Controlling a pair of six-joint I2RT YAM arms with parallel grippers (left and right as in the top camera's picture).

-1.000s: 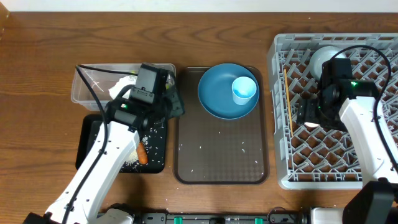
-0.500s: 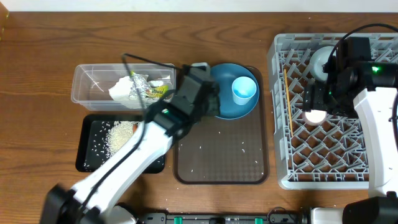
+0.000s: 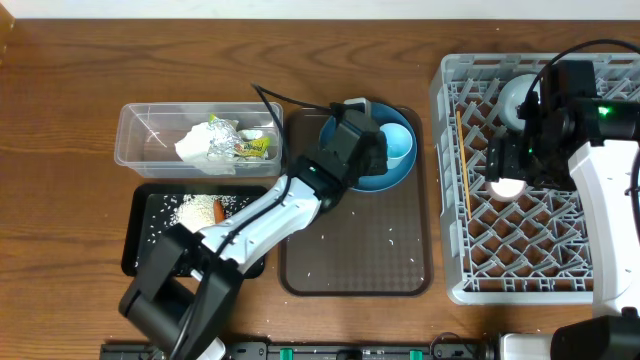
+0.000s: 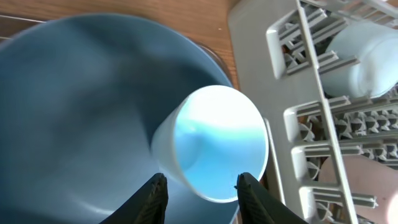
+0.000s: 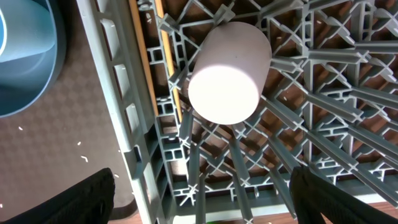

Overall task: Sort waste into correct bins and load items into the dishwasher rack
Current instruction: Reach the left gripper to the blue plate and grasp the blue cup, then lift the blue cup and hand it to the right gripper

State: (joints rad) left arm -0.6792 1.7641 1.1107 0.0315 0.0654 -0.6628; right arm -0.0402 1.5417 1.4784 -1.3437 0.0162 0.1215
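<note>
Light blue cup [image 4: 210, 144], mouth up, pale-rimmed, on round blue plate [image 4: 74, 93]

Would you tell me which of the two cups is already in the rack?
The pinkish-white cup, standing among the grey dividers of the rack under the right gripper; the light blue cup sits on the blue plate.

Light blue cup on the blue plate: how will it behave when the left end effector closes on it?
The small light blue cup looks empty and thin-walled, so it is probably light. Standing upright on the smooth round blue plate, it may slide or tip if nudged off-centre.
</note>
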